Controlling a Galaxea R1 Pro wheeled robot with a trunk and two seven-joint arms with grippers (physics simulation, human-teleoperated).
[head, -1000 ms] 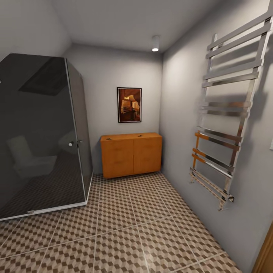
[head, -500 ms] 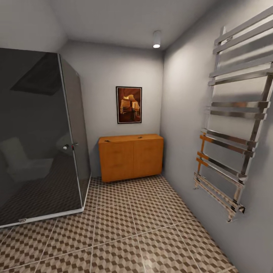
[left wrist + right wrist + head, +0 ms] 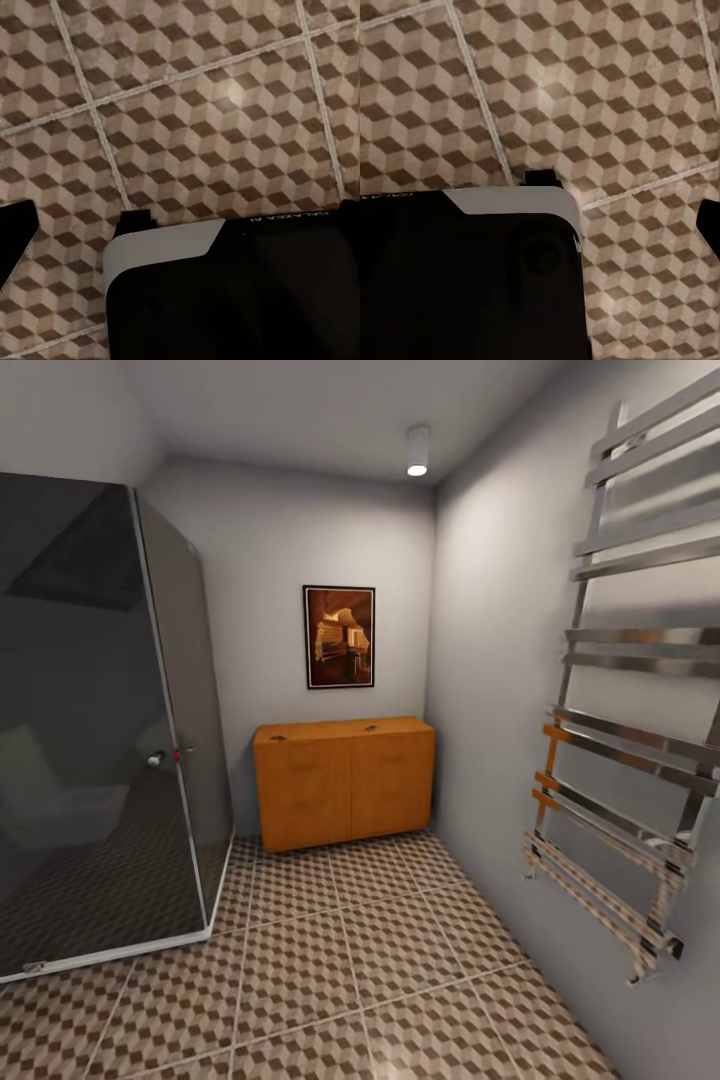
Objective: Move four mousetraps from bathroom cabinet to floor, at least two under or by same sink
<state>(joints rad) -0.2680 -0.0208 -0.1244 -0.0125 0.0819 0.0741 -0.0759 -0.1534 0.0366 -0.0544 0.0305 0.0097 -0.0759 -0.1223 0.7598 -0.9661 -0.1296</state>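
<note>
Both wrist cameras point straight down. The left wrist view shows a black and white part of the robot's body [image 3: 232,289] low in its frame; the right wrist view shows a matching black and white part [image 3: 472,274]. Black gripper fingers can be made out at the edges of both views.

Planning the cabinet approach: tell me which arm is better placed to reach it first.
Too early to call. The cabinet stands far off against the back wall, roughly centred ahead, across open bathroom floor. Both wrist views look down at tiles. Slight lean: right, since the shower enclosure crowds the left.
</note>
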